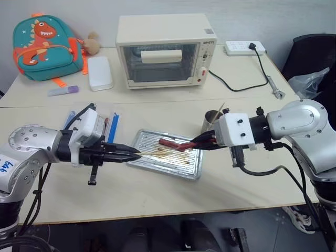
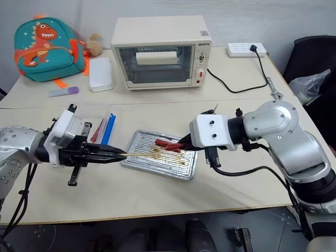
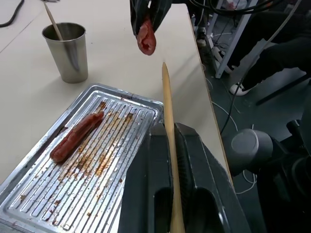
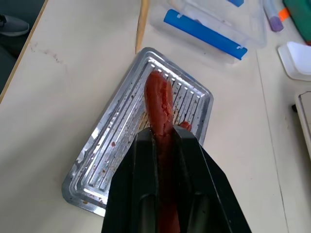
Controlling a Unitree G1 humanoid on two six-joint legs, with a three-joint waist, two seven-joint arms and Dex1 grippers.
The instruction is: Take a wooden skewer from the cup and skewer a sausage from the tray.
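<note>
My left gripper [image 1: 132, 154] is shut on a wooden skewer [image 3: 168, 121], whose pointed tip reaches out to about the middle of the tray [image 1: 190, 169]. My right gripper [image 1: 198, 142] is shut on a reddish sausage [image 4: 158, 104] and holds it above the tray, end toward the skewer. The skewer's tip and the sausage [image 3: 146, 39] stand a short gap apart. A second sausage [image 3: 77, 136] lies on the tray's ridged bottom. The silver cup [image 3: 65, 51] stands behind the tray's right end with another skewer in it.
A toaster oven [image 1: 165, 50] sits at the back middle, its cord running to a power strip [image 1: 244, 48]. A clear box with blue clips [image 1: 113, 123] lies left of the tray. A dinosaur backpack [image 1: 44, 50], a white case [image 1: 100, 72] and a purple marker [image 1: 63, 90] lie far left.
</note>
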